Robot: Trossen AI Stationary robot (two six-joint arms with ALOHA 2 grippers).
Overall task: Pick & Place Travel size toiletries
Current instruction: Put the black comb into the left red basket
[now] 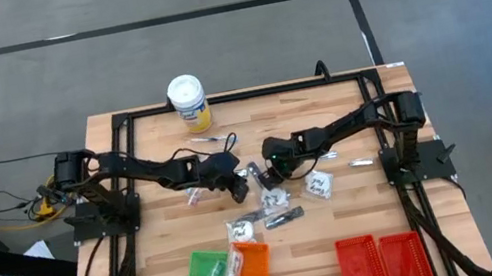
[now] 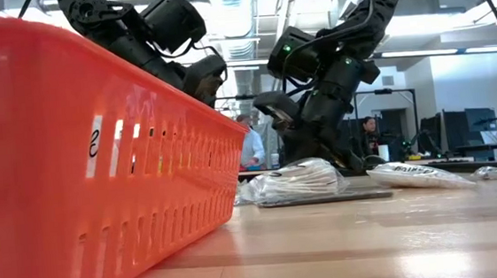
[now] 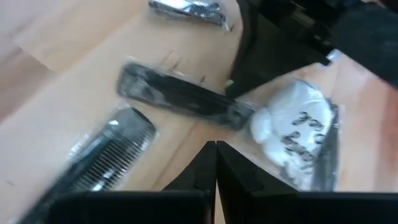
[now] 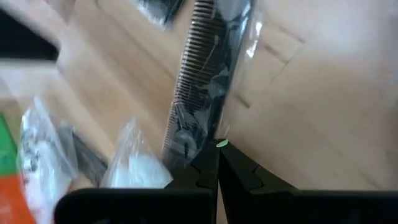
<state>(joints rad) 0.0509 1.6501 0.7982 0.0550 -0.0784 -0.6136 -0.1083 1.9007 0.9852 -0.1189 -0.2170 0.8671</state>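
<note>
Both pincers hang over the toiletries scattered at the centre of the desk. The left pincer, fingers pressed together, sits at nine o'clock of a white packet. The right pincer, also pressed together, touches a wrapped black comb.

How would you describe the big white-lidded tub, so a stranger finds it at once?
Look at the wooden table from above, at its far edge, left of centre. The tub stands there alone, behind both arms. Its round white lid and yellow label set it apart from the small flat packets mid-table.
</note>
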